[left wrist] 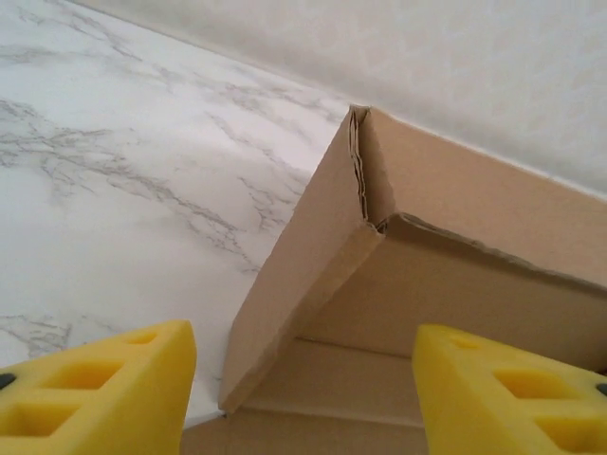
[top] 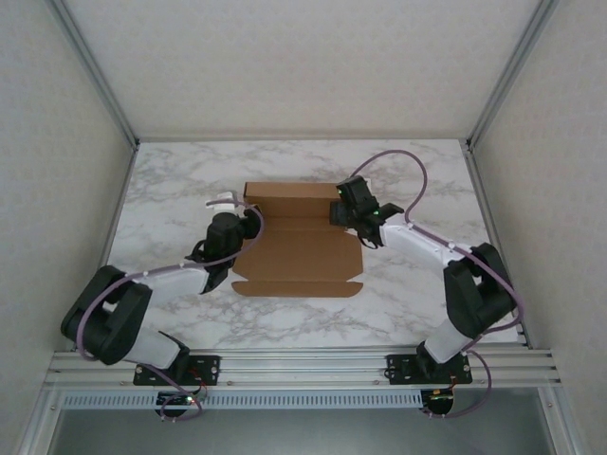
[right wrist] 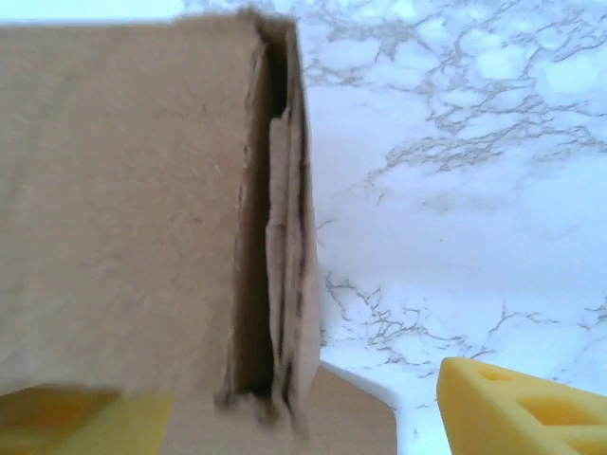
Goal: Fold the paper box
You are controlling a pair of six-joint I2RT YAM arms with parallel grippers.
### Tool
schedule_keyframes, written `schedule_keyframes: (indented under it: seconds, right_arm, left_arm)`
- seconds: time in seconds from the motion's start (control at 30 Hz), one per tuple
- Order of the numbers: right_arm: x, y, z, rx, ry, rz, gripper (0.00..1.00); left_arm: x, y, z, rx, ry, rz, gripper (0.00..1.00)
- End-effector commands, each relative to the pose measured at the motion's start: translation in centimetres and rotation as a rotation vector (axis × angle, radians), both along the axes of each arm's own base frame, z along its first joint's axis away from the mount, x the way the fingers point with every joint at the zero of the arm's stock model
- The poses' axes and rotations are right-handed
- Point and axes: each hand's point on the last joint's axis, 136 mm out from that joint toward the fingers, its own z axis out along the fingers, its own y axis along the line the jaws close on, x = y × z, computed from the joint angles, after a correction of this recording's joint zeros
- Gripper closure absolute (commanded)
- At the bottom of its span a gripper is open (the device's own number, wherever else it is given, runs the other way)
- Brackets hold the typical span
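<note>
1. Centrally on the table [top: 427, 303], toward its far edge, lay the paper box [top: 299, 256].
2. Left gripper [top: 245, 210] stood wide, straddling its left rear corner.
3. Right gripper [top: 346, 216], likewise wide, straddled the right one.

Yellow fingers [left wrist: 104, 384] of the left hand [left wrist: 303, 393] spread wide apart, the paper box [left wrist: 446, 275] corner standing upright between them on the marble table [left wrist: 123, 190]

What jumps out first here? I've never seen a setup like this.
A half-folded brown paper box lies in the middle of the marble table, with walls raised at its far end. A robot arm reaches in from each side. The left gripper and right gripper each straddle a raised corner wall, their bright yellow fingers spread open on either side of the cardboard.
</note>
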Motion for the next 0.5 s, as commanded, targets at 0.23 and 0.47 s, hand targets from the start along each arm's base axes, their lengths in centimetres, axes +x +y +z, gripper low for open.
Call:
schedule_keyframes:
  seconds: [0.23, 0.47]
  right_arm:
    - [-2.3, 0.1, 4.8, 0.122, -0.184, 0.121, 0.24]
    - [-0.4, -0.5, 7.1, 0.158, -0.155, 0.086, 0.21]
  left_arm:
    - [-3.3, 3.7, 8.0, -0.104, -0.184, 0.054, 0.35]
    - [1.8, 1.8, 10.5, -0.133, -0.153, -0.077, 0.31]
